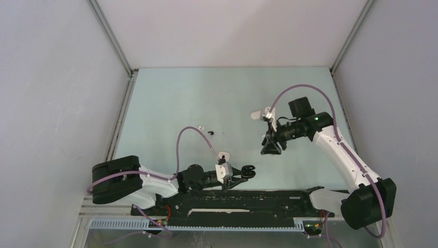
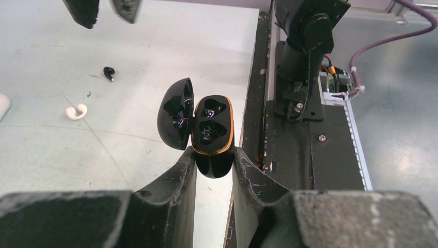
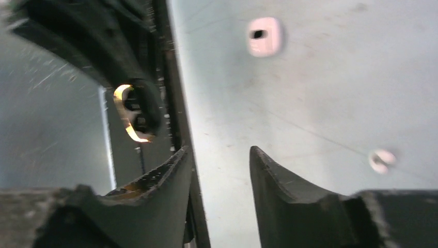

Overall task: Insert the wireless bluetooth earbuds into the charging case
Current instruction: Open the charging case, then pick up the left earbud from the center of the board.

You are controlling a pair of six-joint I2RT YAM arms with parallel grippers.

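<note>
Left wrist view alone shows black charging case [image 2: 212, 129] clamped in left pincer [image 2: 214, 155], lid [image 2: 175, 111] swung open to left. Two glossy dark wells inside gold rim; contents unclear. Black earbud [image 2: 109, 73] and white earbud [image 2: 76, 111] loose on tabletop [image 2: 129, 41], upper left of frame. Right wrist view, blurred: right pincer [image 3: 218, 152] parted, nothing between fingers; white case [image 3: 264, 36] at top of frame. Top view: pincers near each other at lower centre, not touching.
</note>
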